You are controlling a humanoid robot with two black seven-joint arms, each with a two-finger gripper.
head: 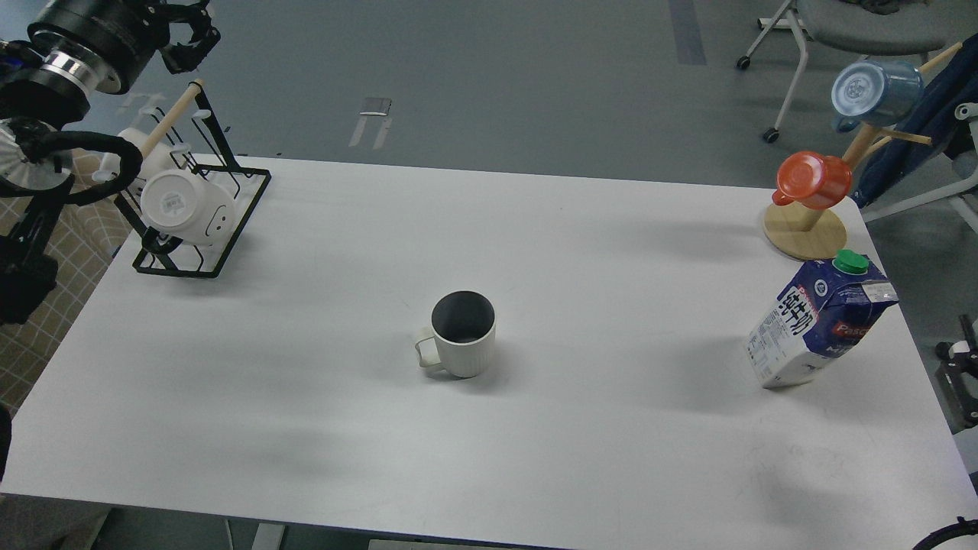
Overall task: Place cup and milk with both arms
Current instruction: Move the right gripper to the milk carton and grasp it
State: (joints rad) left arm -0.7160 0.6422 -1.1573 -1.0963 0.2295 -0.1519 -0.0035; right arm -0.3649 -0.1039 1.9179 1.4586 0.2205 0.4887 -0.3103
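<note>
So the cup sits mid table, milk way off to its right near the edge. Mug rack is back-left, mug tree back-right behind the milk.

A white tabletop fills most of the view, soft shadows falling across it, above a grey-blue floor marked with pale tape. A grey-seated chair on castors stands at the upper right, while a beige checked cloth hangs beside the left edge.
</note>
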